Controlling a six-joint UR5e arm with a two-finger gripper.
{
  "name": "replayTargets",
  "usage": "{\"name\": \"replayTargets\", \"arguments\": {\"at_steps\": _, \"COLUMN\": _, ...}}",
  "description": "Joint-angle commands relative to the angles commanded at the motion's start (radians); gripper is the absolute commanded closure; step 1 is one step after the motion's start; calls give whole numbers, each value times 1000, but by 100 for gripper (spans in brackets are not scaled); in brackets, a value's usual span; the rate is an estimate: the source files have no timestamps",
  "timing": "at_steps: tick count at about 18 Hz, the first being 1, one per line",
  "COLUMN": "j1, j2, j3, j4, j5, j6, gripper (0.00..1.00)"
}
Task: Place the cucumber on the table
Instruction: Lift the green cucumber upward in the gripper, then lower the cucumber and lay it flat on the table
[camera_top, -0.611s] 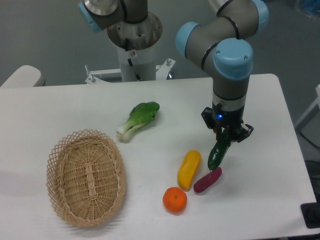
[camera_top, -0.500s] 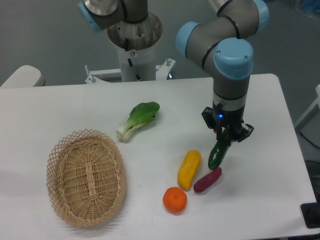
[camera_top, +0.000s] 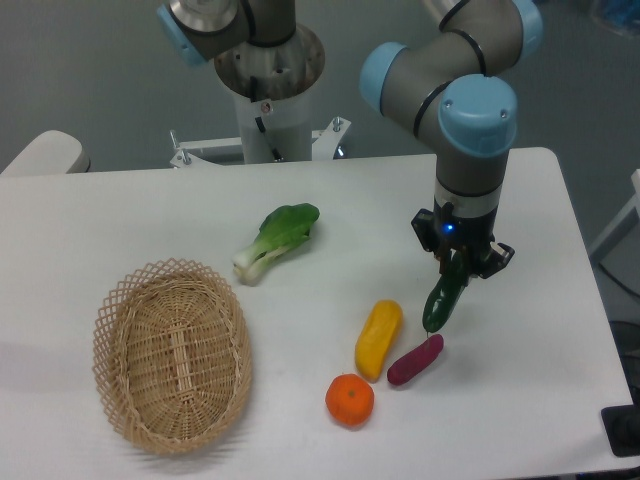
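Observation:
The dark green cucumber (camera_top: 441, 300) hangs nearly upright from my gripper (camera_top: 457, 262), which is shut on its upper end. Its lower tip hovers just above the purple oblong vegetable (camera_top: 415, 360) on the white table (camera_top: 520, 400). The gripper is over the right-centre of the table, right of the yellow vegetable (camera_top: 378, 339).
An orange (camera_top: 350, 400) lies in front of the yellow vegetable. A bok choy (camera_top: 275, 240) lies mid-table. An oval wicker basket (camera_top: 172, 354) stands at the front left. The robot base (camera_top: 270, 90) is at the back.
The gripper with the cucumber has shifted slightly to the right; the other things have not moved.

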Motion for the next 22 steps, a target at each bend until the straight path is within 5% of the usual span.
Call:
{"name": "replayTargets", "arguments": {"at_steps": 11, "j1": 115, "j2": -3, "j3": -115, "j4": 20, "j5": 0, "j6": 454, "gripper": 82}}
{"name": "replayTargets", "arguments": {"at_steps": 18, "j1": 89, "j2": -92, "j3": -178, "j4": 147, "j5": 0, "j6": 496, "gripper": 82}}
{"name": "replayTargets", "arguments": {"at_steps": 22, "j1": 89, "j2": -116, "j3": -175, "j4": 150, "j5": 0, "j6": 496, "gripper": 81}}
